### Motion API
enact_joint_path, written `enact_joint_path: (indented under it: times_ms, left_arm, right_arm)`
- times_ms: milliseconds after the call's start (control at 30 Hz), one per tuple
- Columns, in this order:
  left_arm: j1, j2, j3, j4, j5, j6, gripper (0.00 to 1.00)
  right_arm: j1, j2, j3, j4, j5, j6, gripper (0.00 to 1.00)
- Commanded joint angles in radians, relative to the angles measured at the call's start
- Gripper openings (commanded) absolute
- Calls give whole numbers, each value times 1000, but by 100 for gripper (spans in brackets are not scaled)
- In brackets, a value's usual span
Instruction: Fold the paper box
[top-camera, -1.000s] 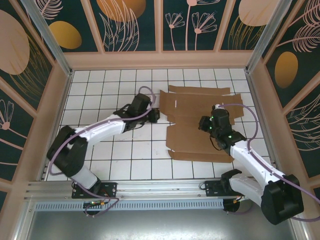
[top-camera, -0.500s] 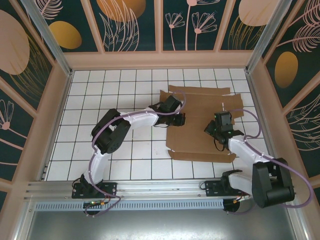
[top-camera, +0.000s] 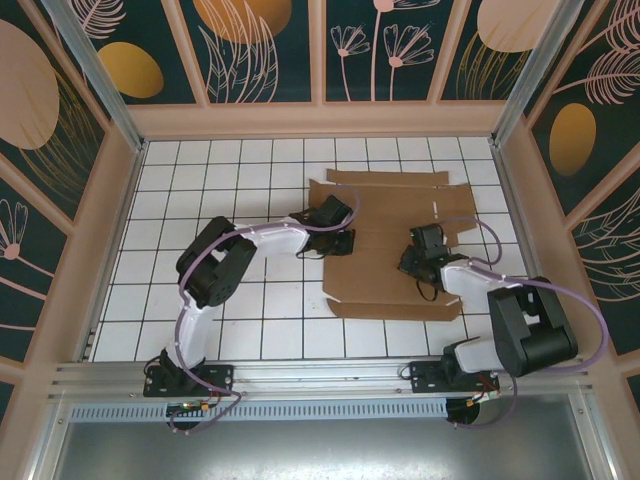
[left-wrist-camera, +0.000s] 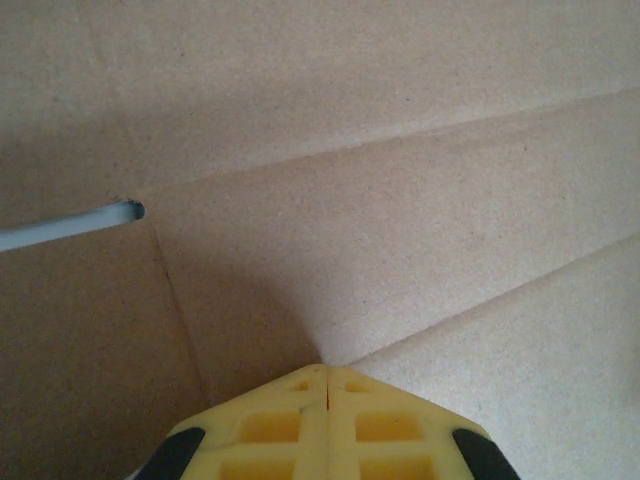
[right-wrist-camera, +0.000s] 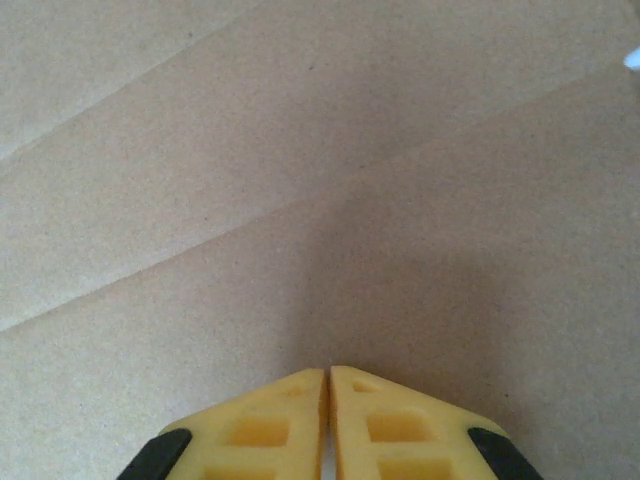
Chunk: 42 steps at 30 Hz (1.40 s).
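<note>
Flat brown die-cut cardboard sheet, the paper box (top-camera: 385, 245), lies unfolded on white-tiled table (top-camera: 280, 320), w/ L gripper (top-camera: 337, 240) at its left edge and R gripper (top-camera: 410, 262) on its right half, both yellow-tipped claws pinched together, empty, contact w/ cardboard hard to tell.

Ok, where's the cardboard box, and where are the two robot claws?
paper box (top-camera: 385, 205), top external view, on its flat middle panel.
left gripper (left-wrist-camera: 327, 368), left wrist view, where its yellow fingertips meet.
right gripper (right-wrist-camera: 328, 370), right wrist view, where its yellow fingertips meet.
</note>
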<state>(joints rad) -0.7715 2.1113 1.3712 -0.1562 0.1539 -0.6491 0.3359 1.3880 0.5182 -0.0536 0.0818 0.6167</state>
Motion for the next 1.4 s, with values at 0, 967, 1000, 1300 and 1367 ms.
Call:
enact_joint_path:
  times_ms: [0, 967, 1000, 1300, 1367]
  left_arm:
    - [73, -37, -139, -79, -17, -68, 0]
    - [153, -316, -342, -20, -54, -4, 0]
    - [151, -305, -347, -19, -48, -21, 0]
    - [162, -297, -369, -40, -124, -72, 0]
    - [165, -303, -375, -47, -146, -66, 0]
  right_arm:
    - [105, 93, 11, 1, -101, 37, 13]
    - [184, 87, 221, -85, -46, -160, 0]
    - [181, 105, 223, -98, -41, -169, 0]
    - [205, 177, 147, -81, -62, -163, 0]
    - [226, 184, 129, -82, -93, -157, 0]
